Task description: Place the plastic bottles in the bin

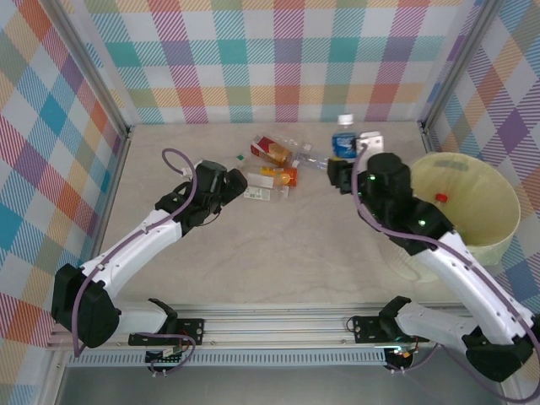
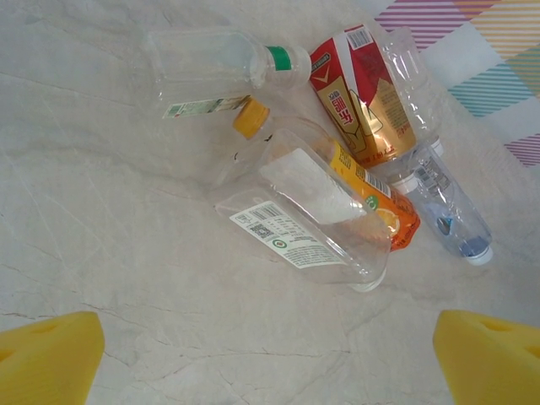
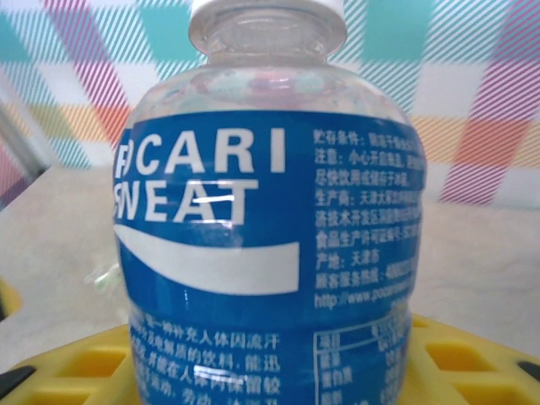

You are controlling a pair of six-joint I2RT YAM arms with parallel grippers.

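Note:
Several plastic bottles lie in a heap at mid-table: a red-labelled one (image 1: pixel 272 150) (image 2: pixel 371 93), an orange-labelled one (image 1: pixel 283 175) (image 2: pixel 354 181), a clear one with a white label (image 1: pixel 261 193) (image 2: pixel 295 232) and a green-capped one (image 2: pixel 211 72). My left gripper (image 1: pixel 239 180) (image 2: pixel 270 363) stands open just short of the heap, nothing between its yellow pads (image 2: pixel 51 359). A blue-labelled bottle (image 1: pixel 343 142) (image 3: pixel 270 253) is held upright well above the table. My right gripper (image 1: pixel 343 164) (image 3: pixel 270 371) is shut on its lower body. The pale yellow bin (image 1: pixel 498 211) sits at the right.
A small clear bottle with a pale cap (image 2: pixel 451 215) lies at the heap's right side. A pale part of my right gripper shows beside the blue-labelled bottle. Something red (image 1: pixel 440 197) shows inside the bin. Checked walls enclose the table on three sides.

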